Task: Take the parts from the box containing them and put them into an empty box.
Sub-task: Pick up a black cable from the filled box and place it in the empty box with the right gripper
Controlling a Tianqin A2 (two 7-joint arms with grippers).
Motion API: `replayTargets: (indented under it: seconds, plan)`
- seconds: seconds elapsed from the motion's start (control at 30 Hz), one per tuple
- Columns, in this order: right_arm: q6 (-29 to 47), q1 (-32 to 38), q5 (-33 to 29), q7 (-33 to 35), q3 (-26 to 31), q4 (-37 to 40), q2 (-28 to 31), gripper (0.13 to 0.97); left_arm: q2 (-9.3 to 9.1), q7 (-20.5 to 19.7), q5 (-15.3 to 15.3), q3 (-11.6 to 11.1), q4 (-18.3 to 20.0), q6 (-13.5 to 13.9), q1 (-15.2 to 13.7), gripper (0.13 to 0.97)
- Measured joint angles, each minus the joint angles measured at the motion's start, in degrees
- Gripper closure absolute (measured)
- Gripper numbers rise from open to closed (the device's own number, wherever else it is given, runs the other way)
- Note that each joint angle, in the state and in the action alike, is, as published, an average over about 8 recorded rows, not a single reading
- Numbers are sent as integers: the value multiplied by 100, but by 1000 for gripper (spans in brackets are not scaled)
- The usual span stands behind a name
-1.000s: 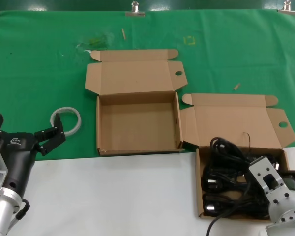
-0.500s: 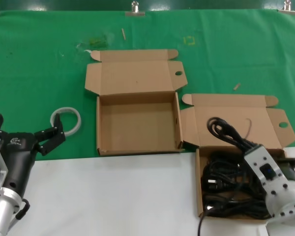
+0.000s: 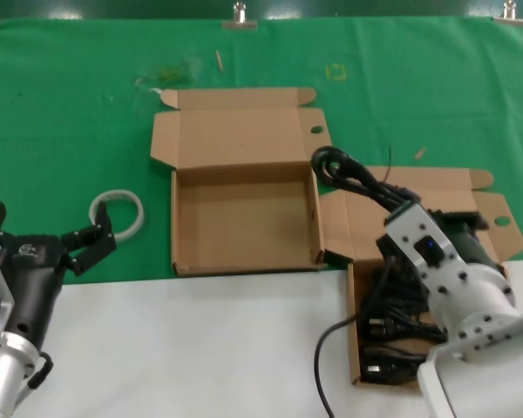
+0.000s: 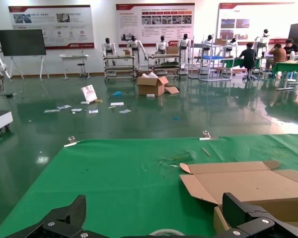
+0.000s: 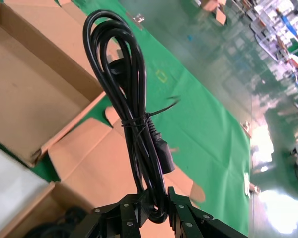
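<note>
The counter (image 3: 157, 348) carries a green cloth (image 3: 61, 113) over its far part, with bare white surface nearer the robot. On the cloth sits the empty box (image 3: 244, 218), lid folded back, its inside bare. To its right, straddling the cloth edge, is the full box (image 3: 418, 209), lid also open, with black power cords (image 3: 392, 331) heaped inside. The right hand (image 3: 392, 205) is raised above that box's lid, near the empty box's right wall, its fingers (image 5: 134, 210) pinched tight on one bundled cord (image 3: 353, 174); the coil sticks up from the grip, tied around the middle, with a plug (image 5: 165, 153) showing. The right arm's own cable trails out over the white surface. The left hand (image 3: 44, 239) sits low at the near left, fingers (image 4: 64, 220) spread wide and holding nothing. A white ring of tape (image 3: 118, 213) lies just beside it on the cloth
</note>
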State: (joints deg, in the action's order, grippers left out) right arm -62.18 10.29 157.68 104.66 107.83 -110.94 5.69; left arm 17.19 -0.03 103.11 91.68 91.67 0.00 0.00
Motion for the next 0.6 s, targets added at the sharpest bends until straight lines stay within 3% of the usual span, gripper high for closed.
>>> replayTargets:
  seconds: [0.37,0.6]
  plan:
    - [1025,565,6,-70,161,1440,1,910,0,0,0,0,0,0,0,132]
    - [1494,958,6,-514,611,2083,5,910,0,0,1,0,0,0,0,132]
